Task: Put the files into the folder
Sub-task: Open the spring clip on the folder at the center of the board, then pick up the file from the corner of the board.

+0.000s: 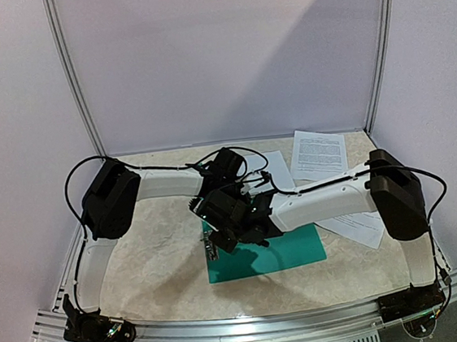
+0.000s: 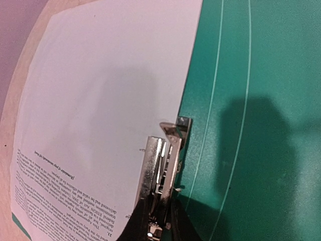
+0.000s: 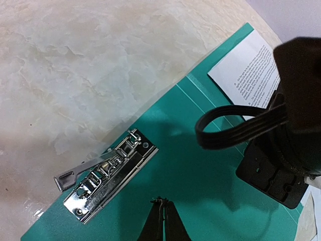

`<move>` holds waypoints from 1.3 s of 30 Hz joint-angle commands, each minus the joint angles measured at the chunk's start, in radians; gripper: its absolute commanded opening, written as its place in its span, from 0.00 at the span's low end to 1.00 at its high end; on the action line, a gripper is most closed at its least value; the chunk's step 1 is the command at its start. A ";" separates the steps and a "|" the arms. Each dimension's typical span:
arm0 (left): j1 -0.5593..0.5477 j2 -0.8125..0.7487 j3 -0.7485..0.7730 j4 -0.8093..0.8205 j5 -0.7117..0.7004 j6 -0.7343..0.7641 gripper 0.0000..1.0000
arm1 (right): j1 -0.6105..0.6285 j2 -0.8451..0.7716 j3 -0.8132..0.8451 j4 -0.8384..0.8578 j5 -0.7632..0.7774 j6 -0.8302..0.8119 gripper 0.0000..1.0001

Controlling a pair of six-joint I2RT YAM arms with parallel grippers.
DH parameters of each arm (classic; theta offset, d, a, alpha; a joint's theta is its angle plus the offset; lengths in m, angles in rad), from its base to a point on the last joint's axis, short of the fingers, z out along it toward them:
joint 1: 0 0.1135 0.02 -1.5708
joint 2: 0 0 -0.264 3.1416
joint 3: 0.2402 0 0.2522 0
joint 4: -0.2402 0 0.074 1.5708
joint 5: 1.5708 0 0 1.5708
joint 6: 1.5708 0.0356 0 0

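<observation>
So, left gripper [image 2: 159, 223] looks pinched nearly shut on the metal clip [image 2: 161, 163] of the folder [image 1: 296, 254], one sheet [image 2: 100, 100] lying beside it. The right gripper [image 3: 163, 223] is closed, empty. Loose files [image 1: 318, 153] sit far right of the folder, nearer the right arm [image 1: 321, 198].

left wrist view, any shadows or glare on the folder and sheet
Left wrist view: a dark shadow falls on the folder, a fainter one on the sheet, and the clip glints; right wrist view: the clip glints there too.
</observation>
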 commanded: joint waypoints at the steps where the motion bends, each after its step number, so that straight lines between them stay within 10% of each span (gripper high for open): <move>1: -0.005 0.145 -0.099 -0.409 0.030 -0.022 0.15 | 0.012 -0.071 -0.009 0.031 -0.026 -0.044 0.03; 12: -0.002 0.168 -0.043 -0.477 0.057 -0.009 0.26 | 0.010 -0.373 -0.269 0.066 0.050 0.082 0.12; 24: 0.005 0.206 0.125 -0.699 0.176 0.013 0.44 | -0.331 -0.788 -0.564 -0.436 0.111 0.719 0.38; 28: 0.006 0.131 0.121 -0.751 0.214 0.050 0.53 | -0.483 -0.903 -0.673 -0.449 0.067 0.716 0.58; 39: 0.008 -0.077 0.236 -0.936 0.267 0.141 0.77 | -0.941 -0.711 -0.544 -0.244 -0.277 0.422 0.66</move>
